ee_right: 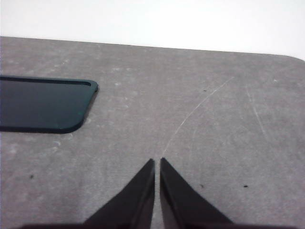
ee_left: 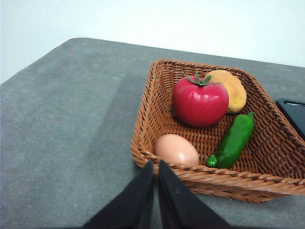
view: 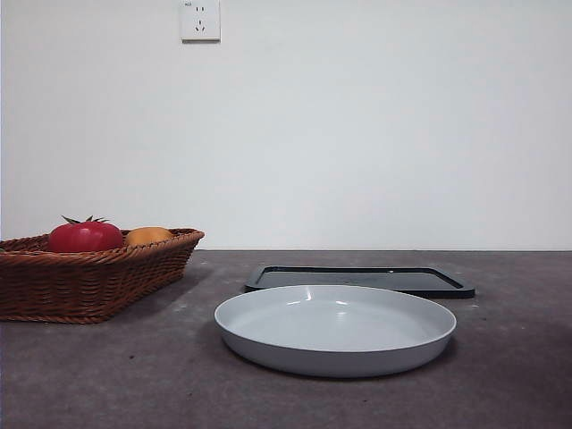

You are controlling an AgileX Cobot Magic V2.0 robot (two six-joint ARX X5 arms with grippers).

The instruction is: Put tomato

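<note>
The tomato (ee_left: 200,101), glossy red with a green stem, lies in the brown wicker basket (ee_left: 157,90) next to an orange-yellow fruit (ee_left: 233,88), a green cucumber (ee_left: 234,139) and an egg (ee_left: 176,149). In the front view the tomato (view: 85,236) shows above the basket's rim (view: 89,277) at the left. My left gripper (ee_left: 156,164) is shut and empty, just outside the basket's near rim. My right gripper (ee_right: 157,162) is shut and empty over bare table. Neither arm shows in the front view.
A grey round plate (view: 335,329) sits at the table's middle front. A flat black tray (view: 357,279) lies behind it; its corner shows in the right wrist view (ee_right: 43,102) and its edge in the left wrist view (ee_left: 293,112). A socket (view: 200,20) is on the wall.
</note>
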